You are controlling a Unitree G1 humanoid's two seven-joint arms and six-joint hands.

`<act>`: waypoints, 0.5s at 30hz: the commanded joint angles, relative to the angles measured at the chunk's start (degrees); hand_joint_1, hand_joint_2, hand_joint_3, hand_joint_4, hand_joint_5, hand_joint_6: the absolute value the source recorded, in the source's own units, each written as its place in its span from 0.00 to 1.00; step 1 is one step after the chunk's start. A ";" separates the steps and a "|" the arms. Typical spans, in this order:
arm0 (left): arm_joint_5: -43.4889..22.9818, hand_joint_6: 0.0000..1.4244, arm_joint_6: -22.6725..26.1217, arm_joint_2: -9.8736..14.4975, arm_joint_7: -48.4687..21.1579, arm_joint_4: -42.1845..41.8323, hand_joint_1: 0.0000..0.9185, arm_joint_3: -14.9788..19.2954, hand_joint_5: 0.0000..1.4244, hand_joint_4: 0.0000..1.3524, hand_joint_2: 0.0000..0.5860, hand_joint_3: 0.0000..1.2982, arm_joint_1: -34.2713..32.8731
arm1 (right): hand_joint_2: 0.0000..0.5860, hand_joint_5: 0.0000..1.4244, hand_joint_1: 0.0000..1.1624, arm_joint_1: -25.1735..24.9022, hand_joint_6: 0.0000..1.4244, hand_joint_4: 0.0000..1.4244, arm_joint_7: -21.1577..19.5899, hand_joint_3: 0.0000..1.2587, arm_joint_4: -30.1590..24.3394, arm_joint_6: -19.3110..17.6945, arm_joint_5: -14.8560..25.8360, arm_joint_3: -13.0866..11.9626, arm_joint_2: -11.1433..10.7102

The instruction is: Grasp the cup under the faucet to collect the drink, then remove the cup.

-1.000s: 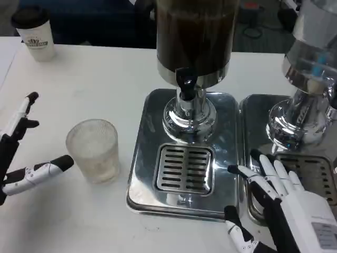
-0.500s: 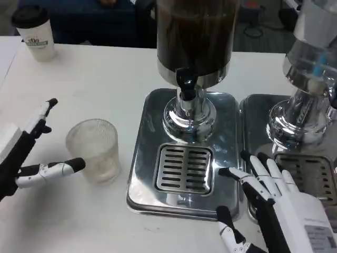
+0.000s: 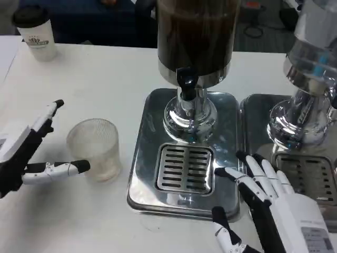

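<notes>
The cup (image 3: 93,149), a clear ribbed glass, stands upright on the white table (image 3: 95,79) with its mouth up and its long axis vertical. It sits just to the right of the left hand (image 3: 31,158), beyond the tips of that hand's spread fingers, and is not yet held. The left hand is wide open beside it: one finger reaches toward the cup's near side, almost touching, and another points past its far side. The step in hand looks to be the grasp itself. Next the fingers would need to close on the cup's wall, and the cup would then have to be carried right, onto the drip tray (image 3: 184,167) beneath the faucet (image 3: 187,84) of the dark drink dispenser (image 3: 195,37). The right hand (image 3: 263,197) rests open, holding nothing, at the tray's near right edge.
</notes>
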 commanded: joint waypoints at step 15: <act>-1.15 0.17 1.62 -5.75 -2.01 3.12 0.13 -2.30 0.17 0.02 0.00 0.00 -3.69 | 0.84 0.05 0.39 0.94 0.02 0.06 0.21 0.22 -1.00 1.52 0.45 0.22 0.03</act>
